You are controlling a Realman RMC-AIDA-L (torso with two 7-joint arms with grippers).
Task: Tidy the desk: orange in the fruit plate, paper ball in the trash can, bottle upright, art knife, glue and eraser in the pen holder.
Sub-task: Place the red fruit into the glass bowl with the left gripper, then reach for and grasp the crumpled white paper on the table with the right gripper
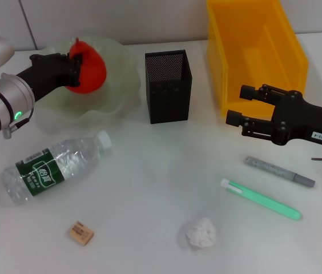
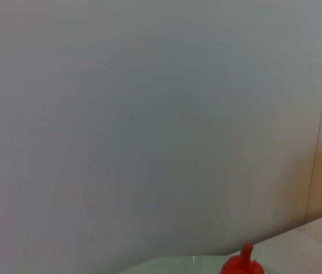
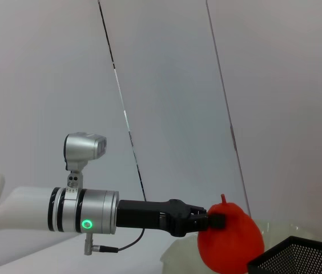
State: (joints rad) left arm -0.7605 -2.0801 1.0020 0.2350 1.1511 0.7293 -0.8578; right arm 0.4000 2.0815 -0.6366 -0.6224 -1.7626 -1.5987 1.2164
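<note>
My left gripper point(image 1: 75, 63) is shut on the red-orange orange point(image 1: 91, 71) and holds it over the translucent fruit plate point(image 1: 118, 100) at the back left. The right wrist view shows that grip point(image 3: 209, 220) on the orange point(image 3: 233, 242) from the side. A clear bottle point(image 1: 52, 166) with a green label lies on its side at the front left. The tan eraser point(image 1: 81, 233) and the white paper ball point(image 1: 201, 233) lie near the front edge. The green glue point(image 1: 261, 200) and the grey art knife point(image 1: 279, 171) lie at the right. My right gripper point(image 1: 236, 105) hangs open above them.
The black mesh pen holder point(image 1: 168, 85) stands at the back centre. The yellow bin point(image 1: 258, 51) that serves as the trash can stands to its right. A wall runs close behind the table.
</note>
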